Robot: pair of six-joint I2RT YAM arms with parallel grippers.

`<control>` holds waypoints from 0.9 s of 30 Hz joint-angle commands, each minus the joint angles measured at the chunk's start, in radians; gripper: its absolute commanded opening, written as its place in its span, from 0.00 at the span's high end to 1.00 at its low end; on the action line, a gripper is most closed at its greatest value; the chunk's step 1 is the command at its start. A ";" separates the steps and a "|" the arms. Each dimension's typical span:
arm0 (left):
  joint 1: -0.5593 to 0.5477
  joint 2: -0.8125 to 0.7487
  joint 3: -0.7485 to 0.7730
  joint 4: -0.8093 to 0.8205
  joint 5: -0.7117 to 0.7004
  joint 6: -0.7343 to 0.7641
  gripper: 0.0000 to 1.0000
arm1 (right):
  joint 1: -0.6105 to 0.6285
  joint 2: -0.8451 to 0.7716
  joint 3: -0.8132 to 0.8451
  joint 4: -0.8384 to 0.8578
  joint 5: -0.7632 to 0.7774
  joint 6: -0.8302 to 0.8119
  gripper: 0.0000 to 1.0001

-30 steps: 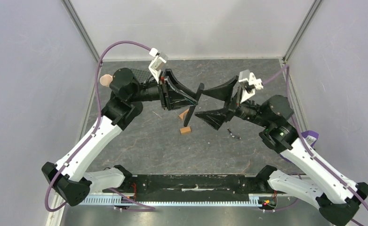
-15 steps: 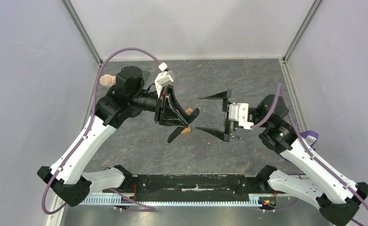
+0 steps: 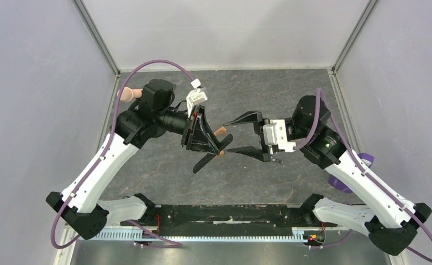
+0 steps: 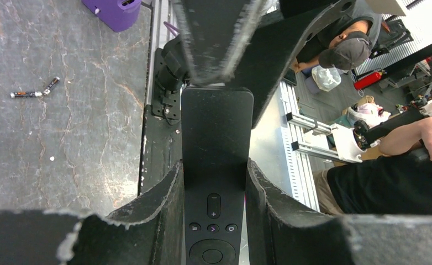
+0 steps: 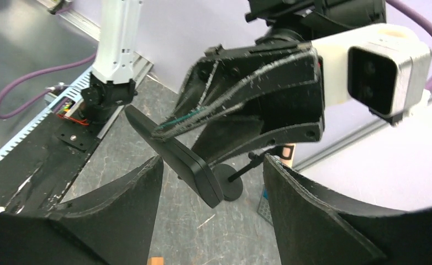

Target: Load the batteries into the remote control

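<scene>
The remote control (image 3: pixel 212 152) is a slim black bar held above the table, with my left gripper (image 3: pixel 211 144) shut on its middle. In the left wrist view the remote control (image 4: pixel 216 132) runs out between both fingers with its buttons facing the camera. My right gripper (image 3: pixel 226 137) faces it from the right, open, one finger on each side of one end of the bar without touching. In the right wrist view that end of the remote control (image 5: pixel 194 171) hangs inside my right gripper (image 5: pixel 211 179). Two batteries (image 4: pixel 34 91) lie on the table.
Two orange blocks (image 3: pixel 220 131) lie on the table under the grippers, one showing as an orange block (image 5: pixel 156 260) in the right wrist view. A purple object (image 3: pixel 368 161) sits at the right edge, a peach object (image 3: pixel 126 94) at the far left. A black round-footed stand (image 5: pixel 227 186) stands beyond the remote.
My left arm has swung the remote down and tilted it toward the near side. The right gripper turned level, moved left around one end of the remote, and its jaws have narrowed.
</scene>
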 commanded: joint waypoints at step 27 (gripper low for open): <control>-0.003 -0.004 0.056 -0.020 0.033 0.063 0.84 | 0.004 0.126 0.194 -0.373 -0.149 -0.292 0.95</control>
